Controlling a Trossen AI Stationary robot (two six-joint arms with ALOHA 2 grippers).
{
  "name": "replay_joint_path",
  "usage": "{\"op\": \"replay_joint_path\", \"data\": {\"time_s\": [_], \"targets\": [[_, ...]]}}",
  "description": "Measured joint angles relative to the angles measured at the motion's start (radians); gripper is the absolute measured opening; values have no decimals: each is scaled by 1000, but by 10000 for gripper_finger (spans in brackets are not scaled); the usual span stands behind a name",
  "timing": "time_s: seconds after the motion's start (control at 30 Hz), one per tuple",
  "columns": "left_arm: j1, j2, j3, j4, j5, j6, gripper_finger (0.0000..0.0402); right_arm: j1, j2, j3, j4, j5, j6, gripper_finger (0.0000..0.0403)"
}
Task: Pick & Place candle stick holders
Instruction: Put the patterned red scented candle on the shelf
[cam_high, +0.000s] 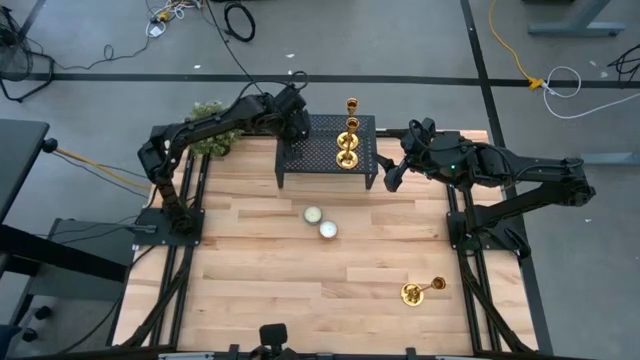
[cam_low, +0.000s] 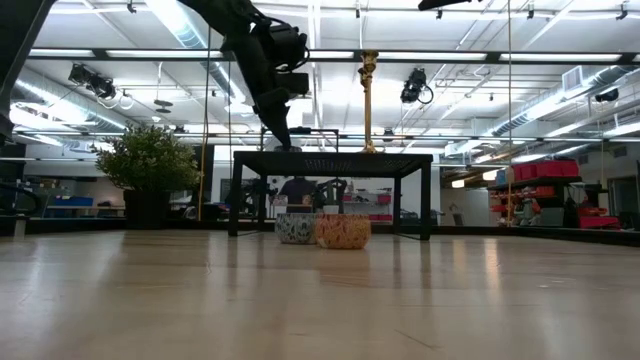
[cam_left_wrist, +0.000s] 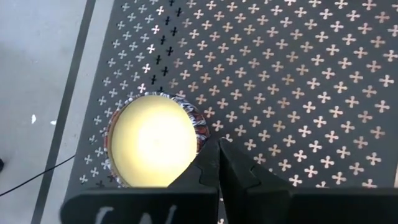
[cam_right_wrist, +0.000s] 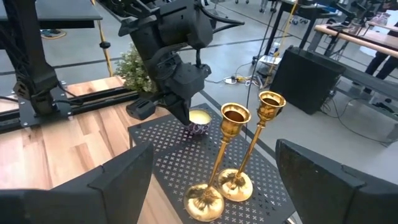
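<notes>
Two gold candle stick holders (cam_right_wrist: 230, 146) (cam_right_wrist: 262, 124) stand upright on their round bases on the right part of a black perforated stand (cam_high: 315, 165) at the table's far side. A third candle stick holder (cam_high: 420, 291) stands upright on the wood, near right. My left gripper (cam_left_wrist: 217, 149) is shut and points down over the stand's left part, its tips right beside the rim of a small patterned candle cup (cam_left_wrist: 152, 140) that stands there. My right gripper (cam_high: 392, 178) hovers open just right of the stand, facing the two holders on it and holding nothing. My left gripper's shut fingertips (cam_left_wrist: 211, 163) stand at the rim of the candle cup (cam_left_wrist: 200, 134), coming from above at a slant. I cannot tell whether they touch it. The cup sits upright on the stand.
Two more small candle cups (cam_high: 313, 214) (cam_high: 328, 229) sit on the wood in front of the stand. A potted green plant (cam_high: 210, 140) stands at the far left corner. The wooden tabletop (cam_high: 260, 280) has free room near and to the left.
</notes>
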Motion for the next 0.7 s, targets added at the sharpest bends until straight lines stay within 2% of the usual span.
{"op": "replay_joint_path", "data": {"time_s": [0.33,0.7], "targets": [[3,0,0,4,-36,-4,0,0,0,0,0,0,0,336],[3,0,0,38,-98,-79,0,0,0,0,0,0,0,336]]}}
